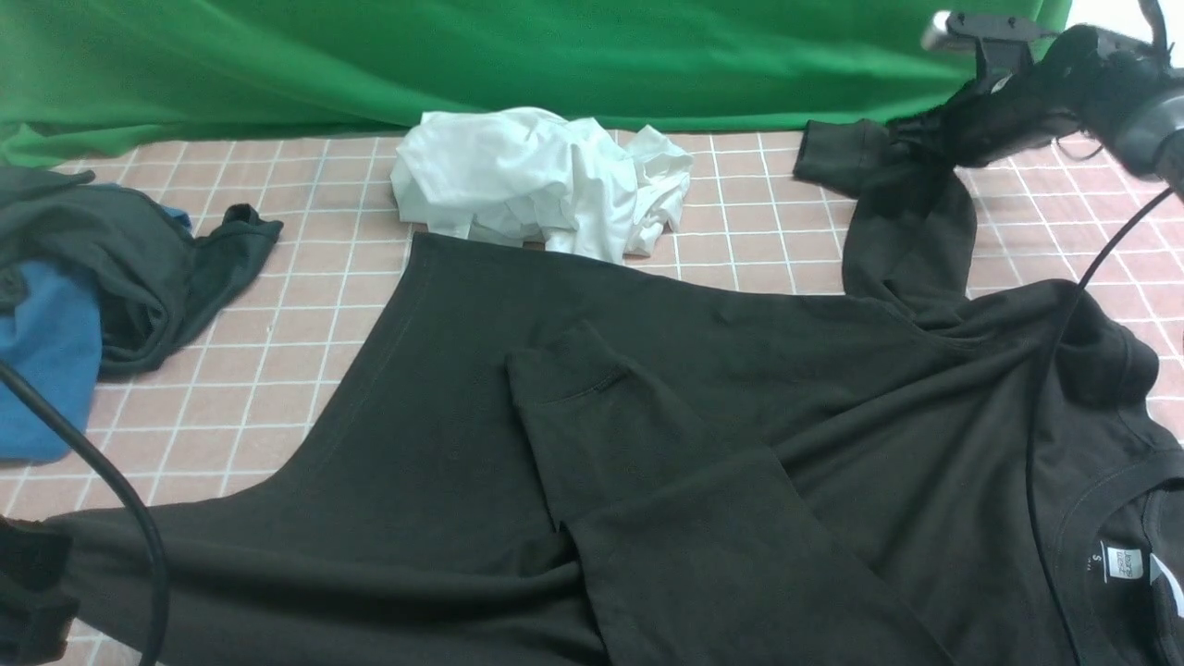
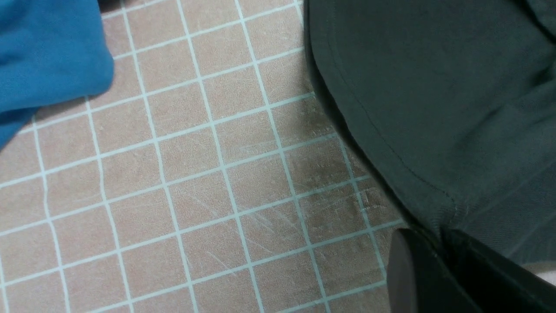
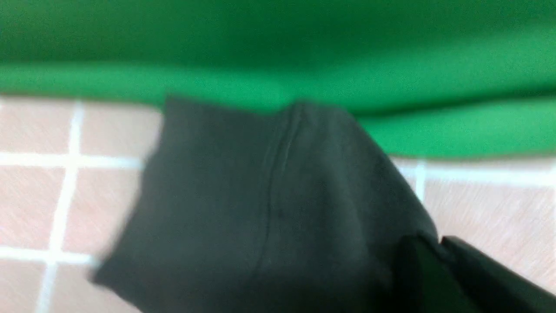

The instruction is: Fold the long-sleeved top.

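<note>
Front view: the long-sleeved top (image 1: 703,388) is spread on the tabletop (image 1: 305,194). One sleeve (image 1: 592,416) is folded in. The other is lifted at 1 o'clock by the right gripper (image 1: 930,125). The body folds seem left to do. A white cloth (image 1: 536,180) is seen at 12 o'clock, just beside it.

Left wrist view: the left gripper (image 2: 438,261) is clamped on the hem (image 2: 391,152).

Right wrist view: the cuff (image 3: 269,195) is pinched tight.

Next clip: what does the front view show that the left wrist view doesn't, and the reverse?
Only the front view: the white garment, the green backdrop, and the right claw holding up a sleeve of the long-sleeved top. Only the left wrist view: the left claw pinching the top's stitched hem up close. Both: the top, the blue shirt and the tiled surface.
</note>
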`<state>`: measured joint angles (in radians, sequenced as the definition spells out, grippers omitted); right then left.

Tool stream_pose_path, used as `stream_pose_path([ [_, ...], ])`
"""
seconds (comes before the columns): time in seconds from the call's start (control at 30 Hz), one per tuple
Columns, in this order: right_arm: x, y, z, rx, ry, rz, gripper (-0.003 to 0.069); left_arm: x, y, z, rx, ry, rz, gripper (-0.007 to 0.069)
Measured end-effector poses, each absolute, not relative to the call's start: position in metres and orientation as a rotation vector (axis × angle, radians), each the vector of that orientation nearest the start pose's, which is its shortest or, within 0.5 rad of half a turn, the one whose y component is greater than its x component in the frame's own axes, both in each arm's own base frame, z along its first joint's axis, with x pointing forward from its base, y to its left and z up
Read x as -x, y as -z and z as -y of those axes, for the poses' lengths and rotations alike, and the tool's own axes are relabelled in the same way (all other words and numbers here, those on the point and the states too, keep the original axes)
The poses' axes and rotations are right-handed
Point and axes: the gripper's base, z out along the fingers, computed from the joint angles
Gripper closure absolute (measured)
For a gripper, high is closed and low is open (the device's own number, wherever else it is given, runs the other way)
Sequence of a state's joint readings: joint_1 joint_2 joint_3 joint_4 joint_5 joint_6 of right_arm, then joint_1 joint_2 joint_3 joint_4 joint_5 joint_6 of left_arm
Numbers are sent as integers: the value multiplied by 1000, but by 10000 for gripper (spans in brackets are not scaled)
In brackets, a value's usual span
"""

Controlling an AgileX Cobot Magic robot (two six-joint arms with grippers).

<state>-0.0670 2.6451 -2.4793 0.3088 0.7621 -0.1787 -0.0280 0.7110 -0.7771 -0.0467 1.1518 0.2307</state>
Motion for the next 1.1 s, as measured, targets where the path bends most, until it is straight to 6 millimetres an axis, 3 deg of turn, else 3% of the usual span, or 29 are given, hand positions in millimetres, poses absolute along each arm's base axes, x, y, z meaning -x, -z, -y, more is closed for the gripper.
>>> stream_pose_path([
  [0.13,-576,-244,30,-44,-241,-2173,610,-105,-320,7,-323,-15,-2549,589],
  [0.17,-575,-251,30,-42,-239,-2158,610,-105,-320,7,-323,-13,-2549,589],
  [0.2,-571,-279,30,-38,-238,-2086,610,-105,-320,7,-323,-13,-2549,589],
  [0.23,-569,-295,31,-35,-237,-2045,610,-105,-320,7,-323,-13,-2549,589],
  [0.3,-562,-321,30,-29,-238,-1978,610,-105,-320,7,-323,-12,-2549,589],
  [0.37,-558,-334,30,-23,-242,-1955,610,-104,-320,7,-323,-12,-2550,589],
  [0.47,-556,-335,28,-14,-250,-1976,610,-104,-320,7,-324,-11,-2558,589],
  [0.63,-546,-319,21,43,-301,-2184,610,-103,-319,7,-328,-11,-2564,589],
  [0.8,-533,-306,1,138,-357,-2377,610,-103,-319,7,-329,-14,-2564,589],
  [0.9,-530,-309,-10,168,-361,-2395,610,-103,-319,6,-330,-23,-2565,589],
  [1.0,-514,-326,-37,232,-340,-2419,610,-103,-319,5,-333,-46,-2566,589],
  [1.03,-513,-327,-37,231,-341,-2420,610,-103,-319,5,-333,-46,-2566,589],
  [1.1,-491,-343,-57,290,-309,-2454,610,-103,-319,5,-333,-50,-2566,589],
])
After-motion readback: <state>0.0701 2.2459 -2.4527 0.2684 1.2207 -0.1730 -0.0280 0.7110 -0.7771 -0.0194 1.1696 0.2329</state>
